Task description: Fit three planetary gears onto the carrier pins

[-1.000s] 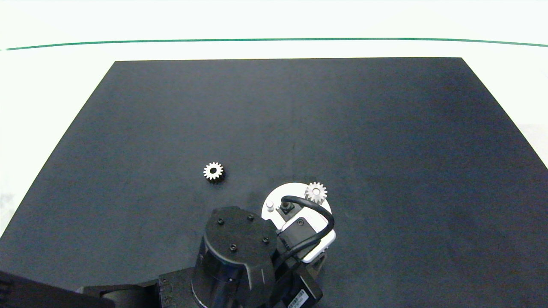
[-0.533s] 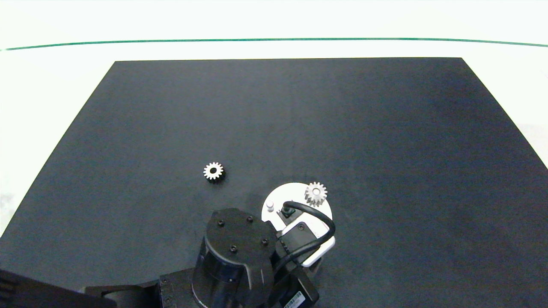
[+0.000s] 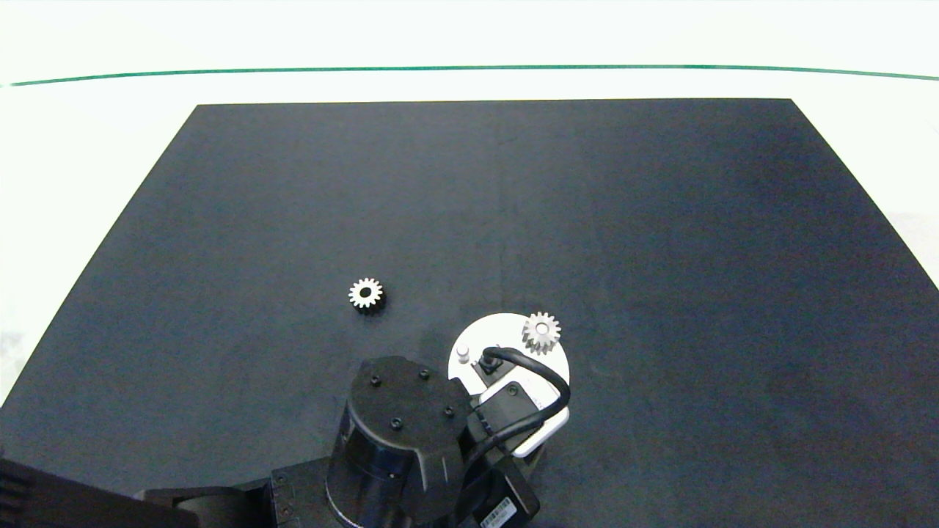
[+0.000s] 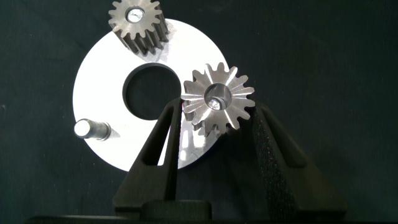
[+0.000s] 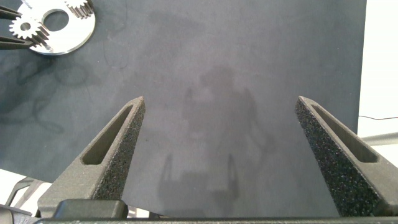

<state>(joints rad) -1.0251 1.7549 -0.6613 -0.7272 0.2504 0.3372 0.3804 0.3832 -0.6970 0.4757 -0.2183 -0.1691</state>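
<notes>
Left gripper (image 4: pixel 214 121) retreated slightly | gear (image 4: pixel 217 99) clamped | disc (image 4: pixel 99 87) unmoved

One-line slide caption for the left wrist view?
Left gripper holds a planetary gear over the white carrier disc; one gear seated, one pin bare.

No legible text; only an unreadable label on the left arm (image 3: pixel 411 447)
</notes>
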